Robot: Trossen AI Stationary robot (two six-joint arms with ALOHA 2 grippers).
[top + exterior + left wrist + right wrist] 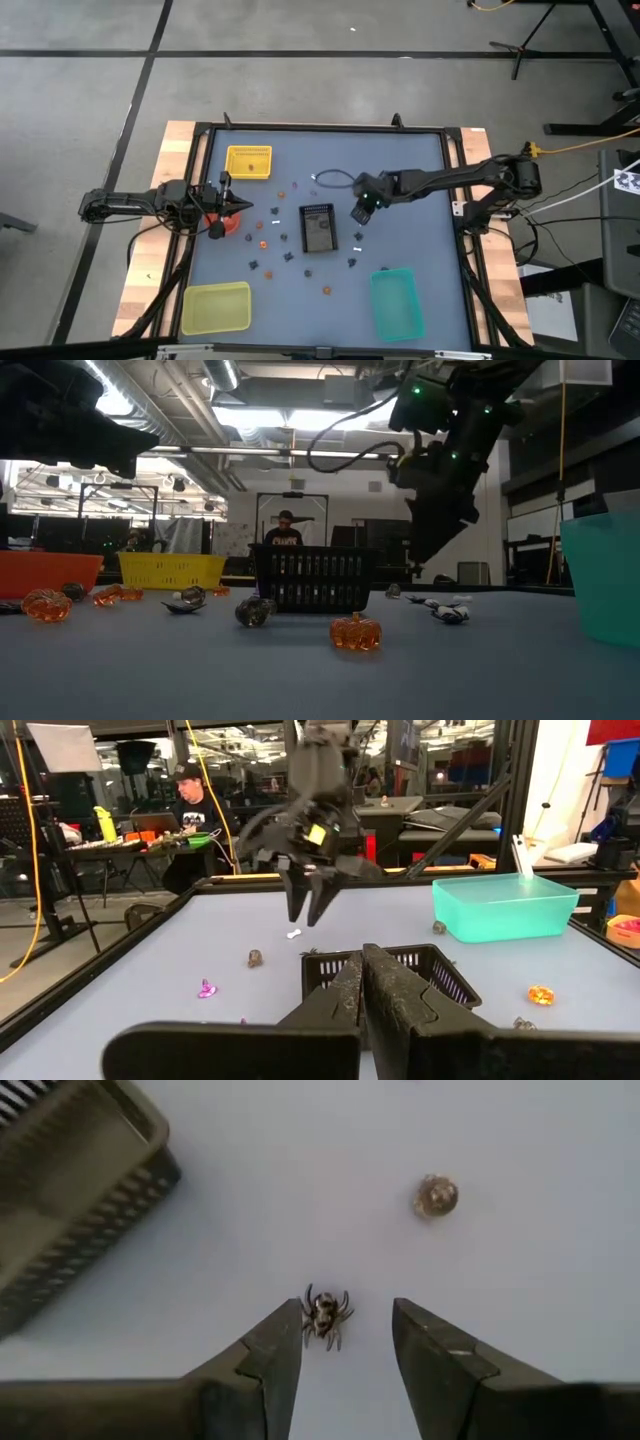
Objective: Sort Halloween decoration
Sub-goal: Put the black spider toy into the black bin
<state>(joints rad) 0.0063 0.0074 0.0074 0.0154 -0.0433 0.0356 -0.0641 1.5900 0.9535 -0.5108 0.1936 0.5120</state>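
Note:
Small Halloween trinkets lie scattered on the grey table around a black tray (318, 228). An orange pumpkin (356, 631) and dark pieces (254, 611) are among them. My right gripper (360, 214) hangs open just right of the tray, pointing steeply down, clear of the table. In its wrist view a small dark-and-white spider trinket (324, 1315) lies on the table between the two fingertips (347, 1320), nearer one finger. A round pale trinket (436, 1196) lies farther off. My left gripper (240, 208) rests shut at the table's left edge, pointing level.
A yellow container (249, 162) stands at the far left and a yellow-green one (215, 307) at the near left. A teal one (396, 302) is at the near right, an orange one (229, 223) under my left gripper. A person sits beyond the table (285, 532).

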